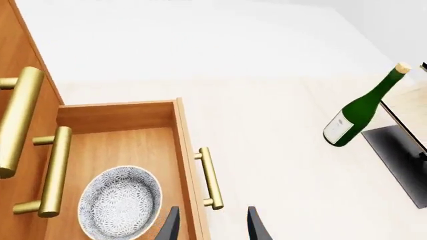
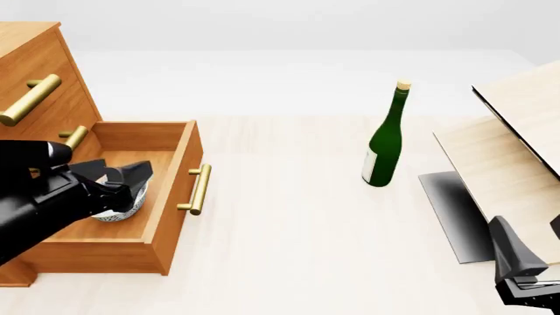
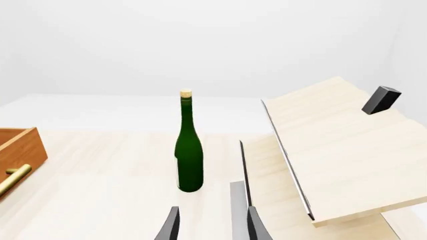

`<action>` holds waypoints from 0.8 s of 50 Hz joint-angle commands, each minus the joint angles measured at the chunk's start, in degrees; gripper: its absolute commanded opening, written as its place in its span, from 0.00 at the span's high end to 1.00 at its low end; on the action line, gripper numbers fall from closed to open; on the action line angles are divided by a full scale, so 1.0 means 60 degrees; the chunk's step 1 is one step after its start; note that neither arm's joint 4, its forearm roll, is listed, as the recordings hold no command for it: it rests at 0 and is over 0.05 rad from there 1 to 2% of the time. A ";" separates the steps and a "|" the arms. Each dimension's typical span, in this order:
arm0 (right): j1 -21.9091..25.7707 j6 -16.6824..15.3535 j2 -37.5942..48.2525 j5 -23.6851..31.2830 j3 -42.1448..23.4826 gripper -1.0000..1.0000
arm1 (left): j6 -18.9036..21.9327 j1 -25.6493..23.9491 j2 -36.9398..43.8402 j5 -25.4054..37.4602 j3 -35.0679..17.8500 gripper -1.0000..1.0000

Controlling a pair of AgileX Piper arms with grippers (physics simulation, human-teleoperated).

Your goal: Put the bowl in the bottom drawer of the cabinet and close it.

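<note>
The speckled white-grey bowl (image 1: 120,202) sits upright inside the pulled-out bottom drawer (image 1: 127,145) of the orange-brown cabinet (image 2: 44,65). In the front view the bowl (image 2: 117,213) is partly hidden by my left gripper (image 2: 127,184), which hovers just above it over the drawer (image 2: 180,197). The left gripper (image 1: 212,227) is open and empty, its fingers straddling the drawer's front board near the brass handle (image 1: 210,177). My right gripper (image 3: 212,227) is open and empty, low at the near right of the table (image 2: 516,262), facing the bottle.
A tall green bottle (image 2: 385,141) with a cork stands mid-table. Pale wood panels (image 2: 516,151) lean at the right over a dark flat base (image 2: 450,210). The two upper drawers are closed, their brass handles (image 2: 31,100) projecting above the open drawer.
</note>
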 commanded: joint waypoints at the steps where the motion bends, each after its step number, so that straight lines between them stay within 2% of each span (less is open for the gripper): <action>1: 0.0002 -0.0002 -0.0011 0.0006 0.0000 0.00 | 0.0106 -0.0619 -0.0216 0.0403 -0.0281 0.00; 10: 0.0013 -0.0003 0.0043 -0.0025 0.0001 0.00 | 0.0528 -0.1198 -0.0057 0.0774 -0.0839 0.00; 24: 0.0017 -0.0008 0.0047 -0.0030 0.0001 0.00 | 0.0642 -0.1615 0.0067 0.1282 -0.1308 0.00; 29: 0.0019 -0.0008 0.0050 -0.0032 0.0001 0.00 | 0.0626 -0.2222 0.0249 0.1522 -0.1637 0.00; 40: 0.0022 -0.0008 0.0054 -0.0035 0.0001 0.00 | 0.0380 -0.2893 0.0690 0.1664 -0.1873 0.00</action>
